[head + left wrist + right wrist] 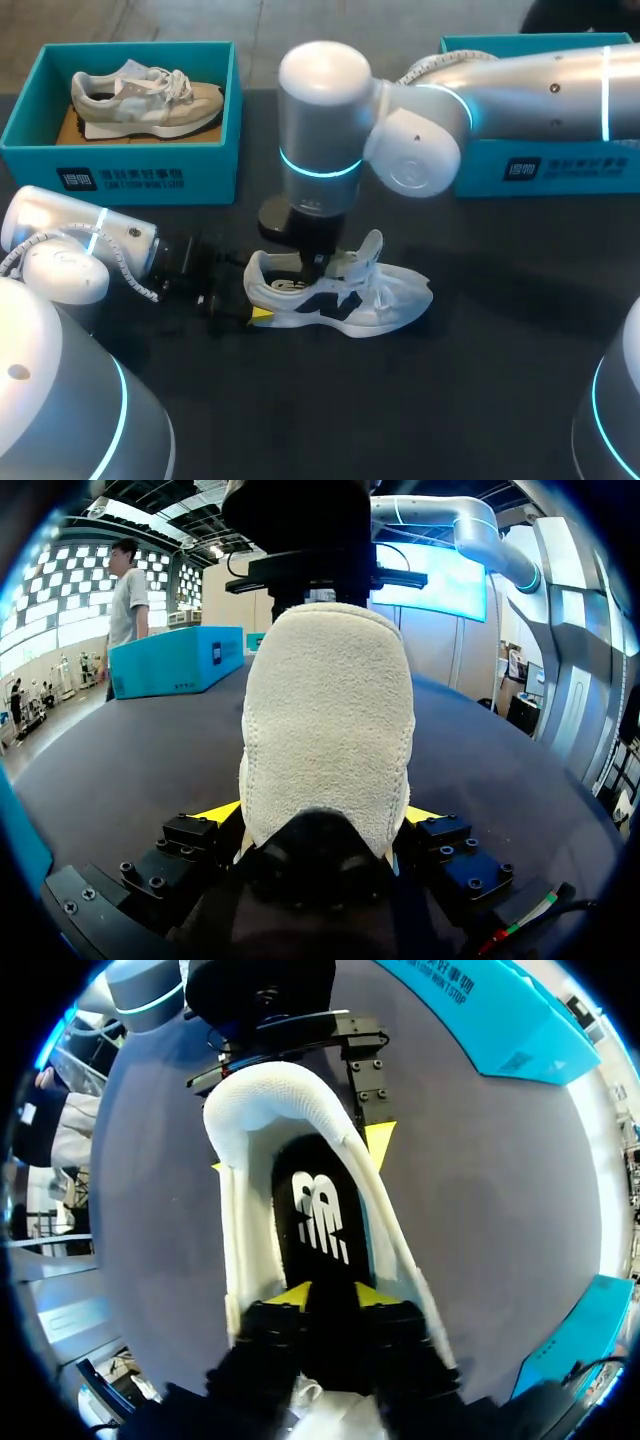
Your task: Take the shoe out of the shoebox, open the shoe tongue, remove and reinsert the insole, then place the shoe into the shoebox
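A white shoe (385, 295) with a dark logo lies on its sole mid-table, toe to the right. My left gripper (255, 305) is at its heel. In the left wrist view the heel (330, 720) fills the space between the wide-set fingers (220, 812), and both yellow tips press its sides. My right gripper (315, 265) points down into the shoe's mouth. In the right wrist view its tips (332, 1295) stand slightly apart over the black insole (320, 1215), which lies flat inside the shoe. The teal shoebox (130, 160) stands at the back left.
A second, grey-and-cream shoe (140, 95) lies in the back-left shoebox. Another teal box (545, 165) stands at the back right, partly behind my right arm. Bare dark tabletop (420, 400) stretches in front of the shoe.
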You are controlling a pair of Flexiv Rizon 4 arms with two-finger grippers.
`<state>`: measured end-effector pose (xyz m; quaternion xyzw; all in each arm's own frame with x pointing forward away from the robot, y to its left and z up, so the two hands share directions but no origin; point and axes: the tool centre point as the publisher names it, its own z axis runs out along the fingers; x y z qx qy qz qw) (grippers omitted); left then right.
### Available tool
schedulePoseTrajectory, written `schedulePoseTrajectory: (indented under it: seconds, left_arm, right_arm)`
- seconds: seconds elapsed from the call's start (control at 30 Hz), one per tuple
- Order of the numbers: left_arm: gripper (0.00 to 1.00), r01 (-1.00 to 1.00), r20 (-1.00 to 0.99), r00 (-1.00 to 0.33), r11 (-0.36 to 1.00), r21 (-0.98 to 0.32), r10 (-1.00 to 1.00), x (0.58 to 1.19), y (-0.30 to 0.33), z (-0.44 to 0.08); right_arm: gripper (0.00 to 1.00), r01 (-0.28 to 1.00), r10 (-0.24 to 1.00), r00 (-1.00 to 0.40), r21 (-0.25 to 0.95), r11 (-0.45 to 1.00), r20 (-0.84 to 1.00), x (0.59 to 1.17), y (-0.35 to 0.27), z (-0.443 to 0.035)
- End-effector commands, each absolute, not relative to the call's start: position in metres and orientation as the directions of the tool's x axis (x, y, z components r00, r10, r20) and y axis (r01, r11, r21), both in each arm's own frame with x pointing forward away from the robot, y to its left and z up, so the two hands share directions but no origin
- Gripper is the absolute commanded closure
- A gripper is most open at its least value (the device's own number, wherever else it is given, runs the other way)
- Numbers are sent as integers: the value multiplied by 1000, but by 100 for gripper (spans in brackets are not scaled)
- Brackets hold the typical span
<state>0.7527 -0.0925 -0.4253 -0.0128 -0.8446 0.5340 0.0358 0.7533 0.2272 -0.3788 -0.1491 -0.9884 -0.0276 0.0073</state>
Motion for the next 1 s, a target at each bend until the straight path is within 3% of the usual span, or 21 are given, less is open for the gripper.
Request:
schedulePoseTrajectory:
  seconds: [0.03, 1.0]
  left_arm:
    - [100, -17, 47, -997, 432, -902, 60, 756, -96, -430]
    - [100, -17, 47, -997, 432, -902, 60, 756, -96, -430]
  right_arm:
    - [63, 292, 291, -956, 59, 955, 20, 755, 229, -381]
    - [56, 244, 239, -969, 85, 966, 67, 771, 234, -410]
